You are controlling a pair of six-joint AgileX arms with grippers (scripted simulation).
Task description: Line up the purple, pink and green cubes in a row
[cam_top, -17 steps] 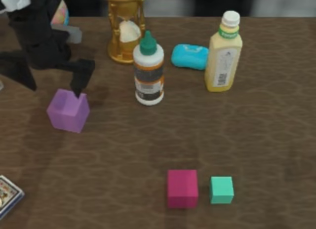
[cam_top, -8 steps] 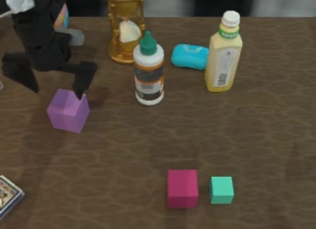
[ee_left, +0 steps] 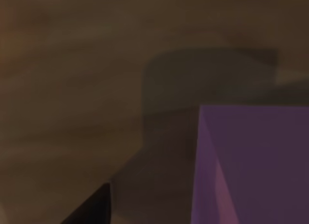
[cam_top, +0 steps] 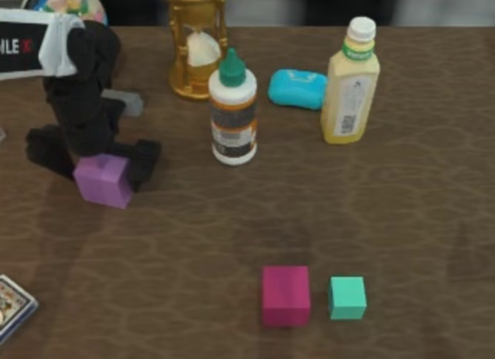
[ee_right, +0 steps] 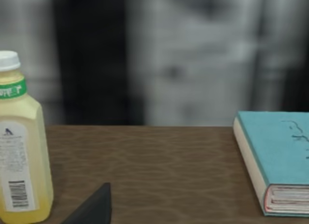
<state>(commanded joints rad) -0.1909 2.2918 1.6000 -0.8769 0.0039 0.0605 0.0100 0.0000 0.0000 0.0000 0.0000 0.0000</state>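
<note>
Top view: left tool [cam_top: 94,159] straddles skewed purple cube [cam_top: 104,182].

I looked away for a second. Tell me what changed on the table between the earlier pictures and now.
The left gripper has come down over the purple cube, its fingers now straddling the cube, one on each side; earlier it hung above, at the cube's far edge. The cube itself has not moved. The pink cube, green cube, bottles, hourglass and soap bar stayed put.
</note>
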